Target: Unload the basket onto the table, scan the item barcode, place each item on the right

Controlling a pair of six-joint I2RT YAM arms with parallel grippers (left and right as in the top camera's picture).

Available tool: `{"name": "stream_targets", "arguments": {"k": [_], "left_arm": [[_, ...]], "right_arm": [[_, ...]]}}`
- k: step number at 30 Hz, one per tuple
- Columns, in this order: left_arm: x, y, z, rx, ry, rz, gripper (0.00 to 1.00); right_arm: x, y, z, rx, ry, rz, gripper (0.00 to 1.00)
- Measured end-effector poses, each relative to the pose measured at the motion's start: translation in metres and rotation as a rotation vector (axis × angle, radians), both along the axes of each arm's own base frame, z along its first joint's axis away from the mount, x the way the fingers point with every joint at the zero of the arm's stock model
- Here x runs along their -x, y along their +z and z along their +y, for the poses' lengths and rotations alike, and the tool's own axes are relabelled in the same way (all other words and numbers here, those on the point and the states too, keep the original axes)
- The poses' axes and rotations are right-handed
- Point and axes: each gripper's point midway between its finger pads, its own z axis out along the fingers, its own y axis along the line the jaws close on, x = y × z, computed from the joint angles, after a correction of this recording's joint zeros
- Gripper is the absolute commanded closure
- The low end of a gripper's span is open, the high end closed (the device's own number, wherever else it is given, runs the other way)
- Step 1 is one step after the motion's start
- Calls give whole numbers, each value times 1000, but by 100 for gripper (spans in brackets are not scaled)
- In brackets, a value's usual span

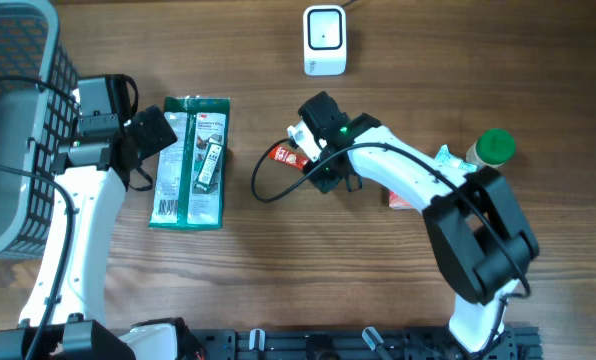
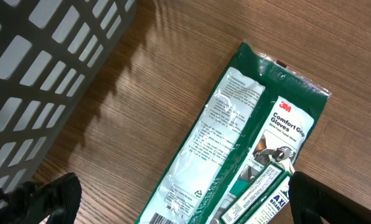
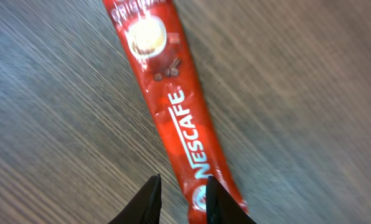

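r pincer nearly shut, just above nescafe sachet end; l pincer wide open, empty, over gloves pack

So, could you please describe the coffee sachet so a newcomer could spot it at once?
From the white scanner box at the table's far edge, come down to the right gripper. The Nescafé sachet lies on the table beneath it: a slim red stick, unlike the broad green glove pack nearby.

A red Nescafe sachet with white lettering showed against the brown wood-grain bench; left of it lay a green-and-white gloves pack and a grey lattice basket.
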Motion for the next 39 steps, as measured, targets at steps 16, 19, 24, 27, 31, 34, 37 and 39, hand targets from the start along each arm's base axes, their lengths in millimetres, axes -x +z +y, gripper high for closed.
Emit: {"name": "stream_targets", "arguments": {"k": [16, 19, 24, 27, 31, 34, 37, 39], "left_arm": [[0, 0, 0, 0, 0, 0, 0], [0, 0, 0, 0, 0, 0, 0], [0, 0, 0, 0, 0, 0, 0], [0, 0, 0, 0, 0, 0, 0], [0, 0, 0, 0, 0, 0, 0], [0, 0, 0, 0, 0, 0, 0], [0, 0, 0, 0, 0, 0, 0], [0, 0, 0, 0, 0, 0, 0]], "right_arm": [[-23, 6, -10, 2, 2, -89, 70], [-10, -12, -11, 3, 10, -19, 69], [0, -14, -8, -20, 10, 30, 69], [9, -15, -6, -39, 17, 73, 69], [14, -15, -4, -53, 18, 95, 69], [13, -15, -5, -48, 17, 92, 78], [10, -16, -9, -26, -1, 79, 96], [9, -16, -9, -21, -9, 75, 96]]}}
